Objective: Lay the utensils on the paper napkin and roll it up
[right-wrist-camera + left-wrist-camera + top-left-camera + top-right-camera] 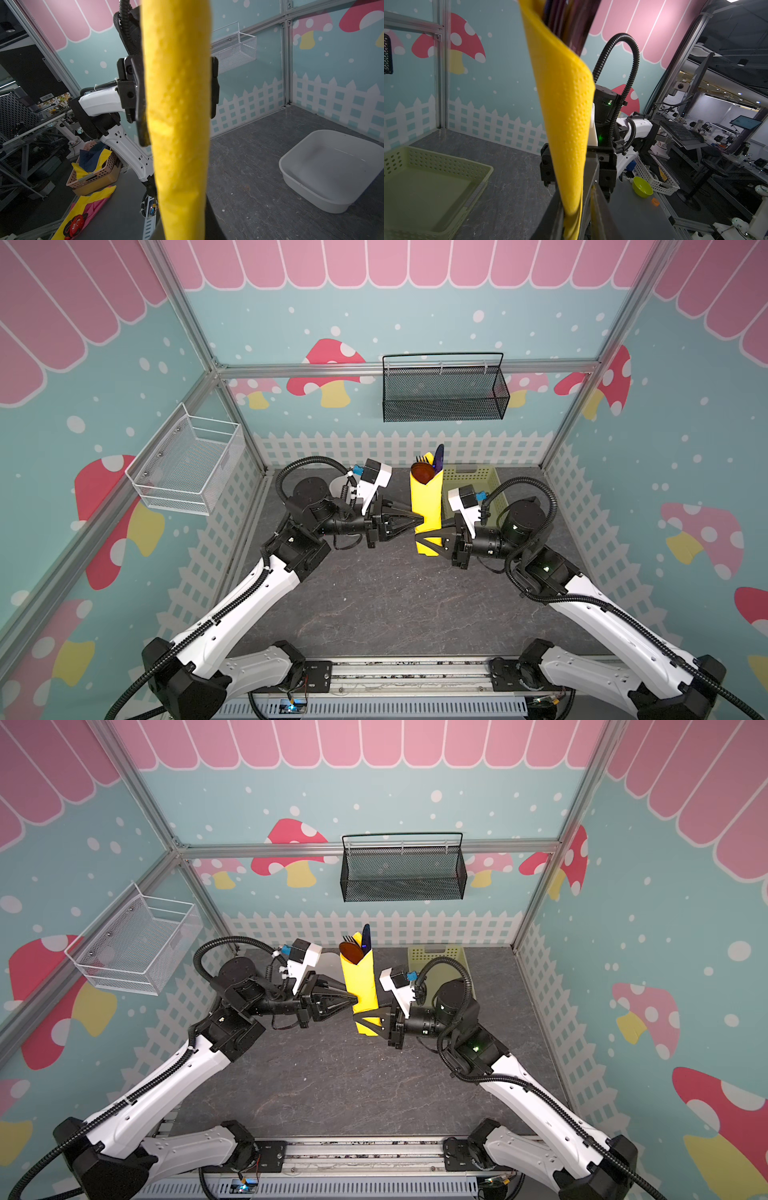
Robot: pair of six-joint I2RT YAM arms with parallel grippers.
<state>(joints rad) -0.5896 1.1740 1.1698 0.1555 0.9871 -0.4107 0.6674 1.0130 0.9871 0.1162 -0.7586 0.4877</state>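
While the paper napkin (426, 502) stands upright as a tight yellow roll, held up above the table (374, 593), both grippers are on it. The right gripper (424, 545) is clamped around its lower end, and the left gripper (417, 519) pinches its side edge just above, coming in from the opposite side. The utensils (428, 467) poke out of the top: spoon bowl, fork tines, knife tip. The green basket (494, 483) sits behind.
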